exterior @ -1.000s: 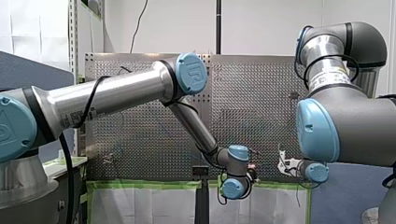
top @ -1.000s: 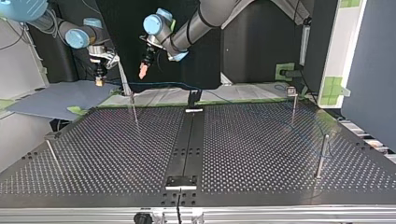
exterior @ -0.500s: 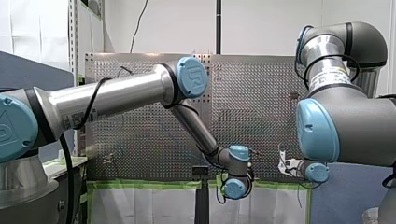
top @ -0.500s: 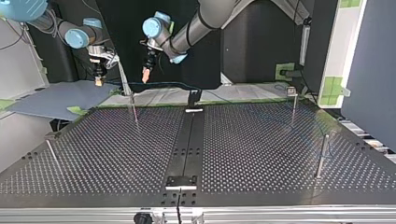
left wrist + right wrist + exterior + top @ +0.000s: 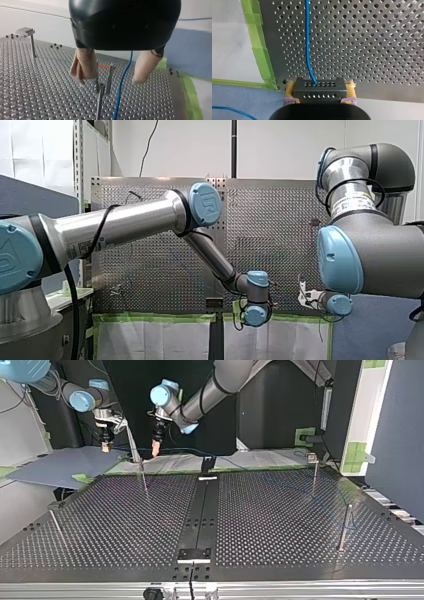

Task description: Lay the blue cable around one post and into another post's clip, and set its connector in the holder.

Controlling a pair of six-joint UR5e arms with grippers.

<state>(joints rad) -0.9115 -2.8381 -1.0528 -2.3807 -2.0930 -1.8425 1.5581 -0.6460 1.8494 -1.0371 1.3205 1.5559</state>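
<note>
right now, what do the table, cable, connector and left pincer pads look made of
Table: metal sheet, likely aluminium or steel; grey, dull sheen, punched holes.
Cable: blue plastic or rubber jacket, smooth.
Connector: black, matte, probably plastic.
Left pincer pads: beige, matte, wrinkled; perhaps tape or soft rubber, cannot tell which.

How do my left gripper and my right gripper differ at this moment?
My left gripper is open, with the blue cable running loose between its beige pads. My right gripper is shut on the black connector. My left gripper hangs over a clip post on the perforated table, while my right gripper sits by the table's green tape. Both have two padded fingers and meet the same cable.
</note>
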